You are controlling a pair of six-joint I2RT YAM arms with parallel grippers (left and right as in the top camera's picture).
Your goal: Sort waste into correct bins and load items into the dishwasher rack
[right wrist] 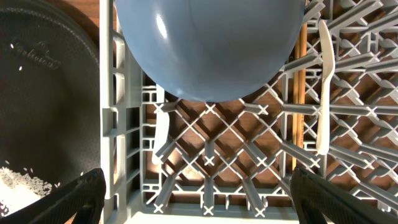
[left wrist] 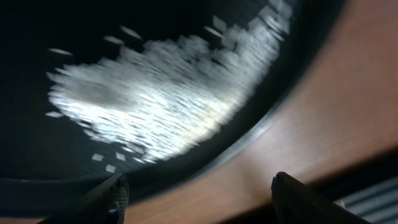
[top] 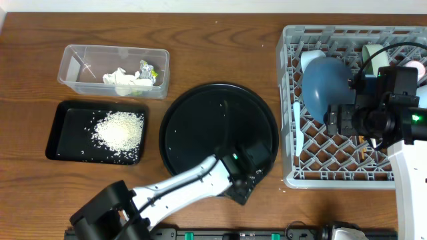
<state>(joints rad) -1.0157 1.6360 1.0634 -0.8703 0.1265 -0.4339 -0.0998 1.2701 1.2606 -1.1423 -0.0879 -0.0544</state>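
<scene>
The left end effector [left wrist: 205,202] hung partly open and empty astride the large round black tray's [top: 200,127] near-right rim, with loose white rice grains [left wrist: 155,93] just inside that rim. It should seat squarely on the rim before closing. The right end effector [right wrist: 202,199], open and empty, hovered over the light-grey plastic dishwasher rack [top: 287,100] right of the tray.

Overhead straight down on my table [top: 213,53]; left wrist close over round black tray [top: 193,127], right over dishwasher rack [right wrist: 109,93]; tray in all.

Left arm [top: 180,183] is reaching low over the large round black tray, with the left gripper [left wrist: 199,198] sitting at the tray's near-right rim, fingers spread. Right arm [top: 407,153] is hovering over the rack's near half, with the right gripper [right wrist: 199,196] gaping wide.
</scene>
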